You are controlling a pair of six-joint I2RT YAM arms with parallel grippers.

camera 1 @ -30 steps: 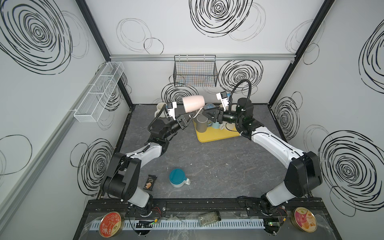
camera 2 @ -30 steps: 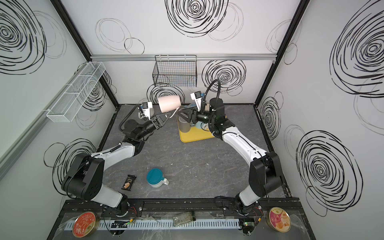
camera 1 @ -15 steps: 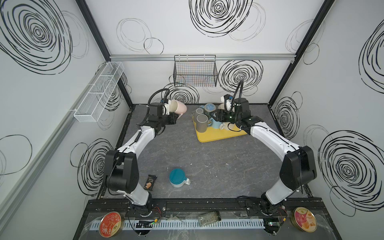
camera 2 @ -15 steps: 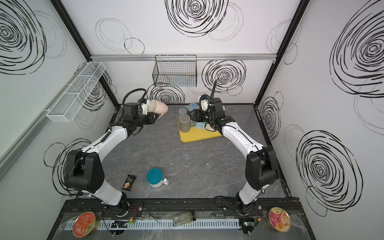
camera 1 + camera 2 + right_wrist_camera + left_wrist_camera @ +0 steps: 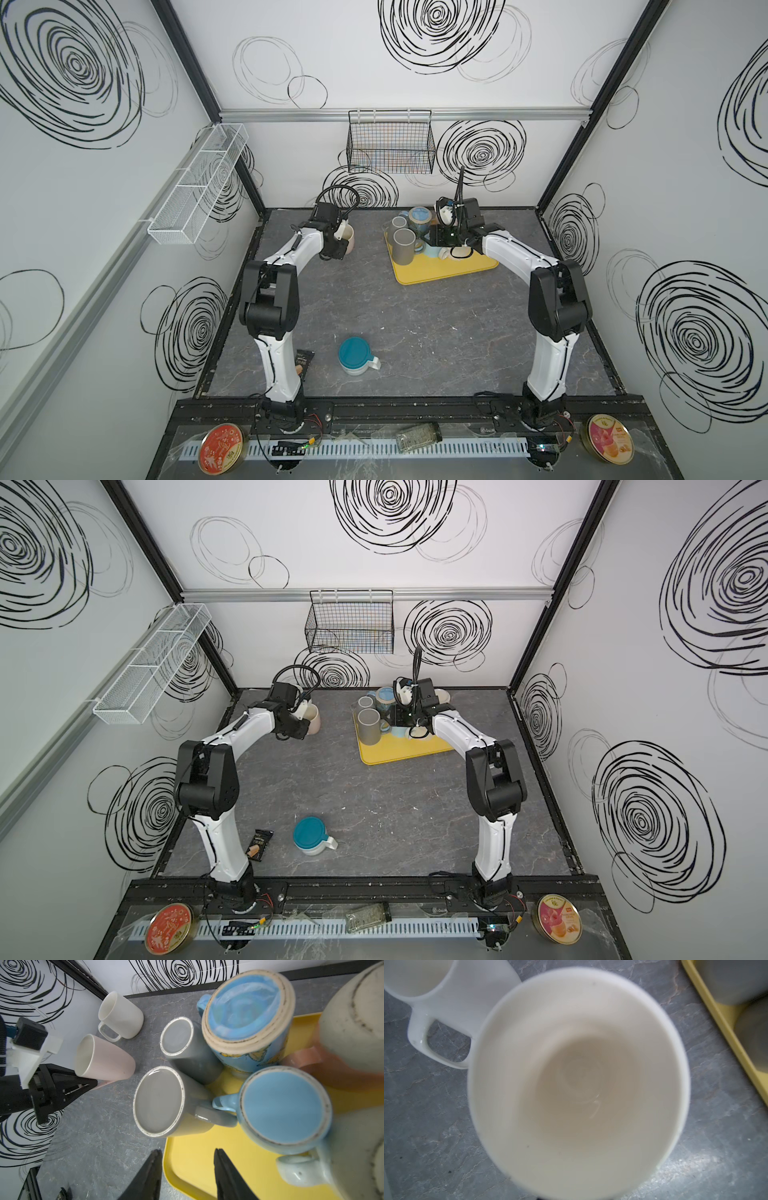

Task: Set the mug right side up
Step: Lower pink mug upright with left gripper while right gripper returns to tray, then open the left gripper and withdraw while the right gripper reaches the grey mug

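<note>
Jaws of the left gripper [image 5: 91,1084] are pinched almost closed on what looks like the handle [image 5: 102,1084] of the pink mug [image 5: 108,1061]. Those of the right gripper [image 5: 187,1159] stand partly apart with nothing between them, over the rim of the yellow tray [image 5: 440,270].

In both top views the mug is at the far left of the table, left of the tray and just beside a white mug [image 5: 122,1016]. Its mouth faces up, so the turn looks done. I cannot tell whether its base rests on the table.

It is probably glazed ceramic: stiff, fairly heavy, slippery and quick to chip. Held by the handle, its body hangs off to one side and could swivel in the grip. The handle is still the surest hold, so lower it gently before letting go.
</note>
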